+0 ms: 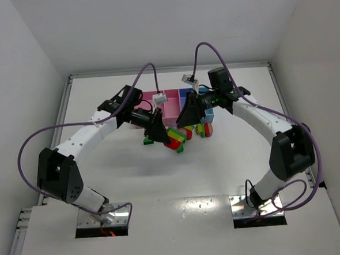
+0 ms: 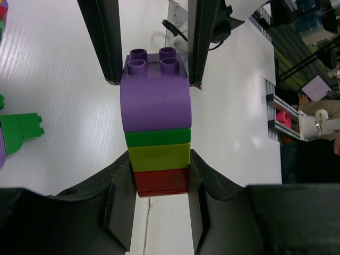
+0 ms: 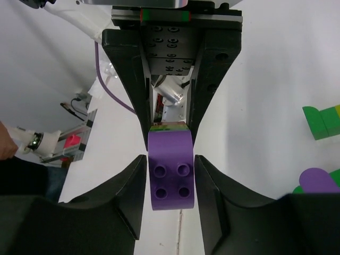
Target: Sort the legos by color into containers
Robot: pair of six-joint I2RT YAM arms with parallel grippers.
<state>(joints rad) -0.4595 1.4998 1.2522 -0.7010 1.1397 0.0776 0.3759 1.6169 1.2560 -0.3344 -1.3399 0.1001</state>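
Note:
A stack of legos, red, yellow, green and a rounded purple block (image 2: 155, 101), hangs above the table between both grippers (image 1: 175, 140). My left gripper (image 2: 159, 183) is shut on the red end (image 2: 161, 181). My right gripper (image 3: 170, 180) is still partly open around the sides of the purple block (image 3: 169, 170) at the stud end; its fingers (image 2: 106, 48) flank that block in the left wrist view. The containers stand behind the arms, pink bins (image 1: 164, 102) and a blue bin (image 1: 185, 94), partly hidden.
A green lego (image 1: 148, 141) lies left of the grippers, also in the left wrist view (image 2: 21, 132). More legos (image 1: 204, 128) lie to the right; a green one (image 3: 320, 122) and a purple one (image 3: 316, 179) show in the right wrist view. White walls enclose the table.

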